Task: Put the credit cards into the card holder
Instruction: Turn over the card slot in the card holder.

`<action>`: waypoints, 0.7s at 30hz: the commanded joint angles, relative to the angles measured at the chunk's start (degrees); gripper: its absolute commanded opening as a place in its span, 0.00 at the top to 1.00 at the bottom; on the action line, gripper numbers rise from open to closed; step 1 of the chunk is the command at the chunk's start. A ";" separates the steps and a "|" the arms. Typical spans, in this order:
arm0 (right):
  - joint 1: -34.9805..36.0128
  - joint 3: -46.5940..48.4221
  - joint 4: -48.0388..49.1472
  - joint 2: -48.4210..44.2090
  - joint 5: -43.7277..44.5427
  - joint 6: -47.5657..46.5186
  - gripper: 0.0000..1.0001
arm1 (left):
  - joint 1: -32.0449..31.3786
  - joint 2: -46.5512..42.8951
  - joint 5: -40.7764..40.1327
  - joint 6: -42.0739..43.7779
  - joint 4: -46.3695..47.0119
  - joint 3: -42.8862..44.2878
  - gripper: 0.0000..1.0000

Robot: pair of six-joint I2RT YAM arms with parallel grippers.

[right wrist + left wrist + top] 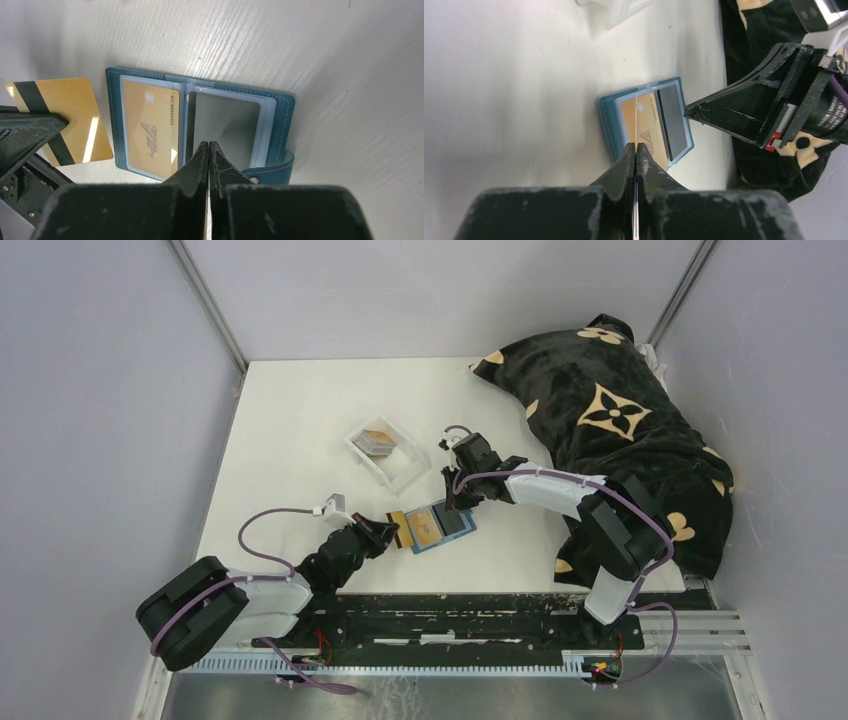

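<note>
The left hand (pixel 385 533) is clamped on a gold credit card (pixel 65 120) with a black stripe, held just off the counter (pixel 290 420) at the 9 o'clock edge of the card holder (pixel 280 125). The teal holder lies open like a book, with a second gold card (pixel 150 127) behind its left window and a dark grey card (pixel 225 125) behind its right. The right hand (pixel 208 145) has its fingers pressed together on nothing, tips at the grey pocket. At 11 o'clock from the holder a clear plastic tray (pixel 400 468) holds more cards (pixel 377 443) — at 2 o'clock lies a black cushion (pixel 610 410) with tan flowers.
</note>
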 commanded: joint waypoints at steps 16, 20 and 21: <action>0.07 2.77 0.79 2.04 0.94 -0.08 0.99 | -1.83 7.06 -4.72 -7.05 5.67 -1.33 0.97; 0.12 2.60 0.75 2.18 1.24 -0.16 0.99 | -1.82 6.27 -4.40 -7.51 6.02 -1.69 0.97; 0.12 2.63 0.75 2.26 1.25 -0.14 0.99 | -1.79 5.88 -4.36 -7.55 5.89 -1.66 0.97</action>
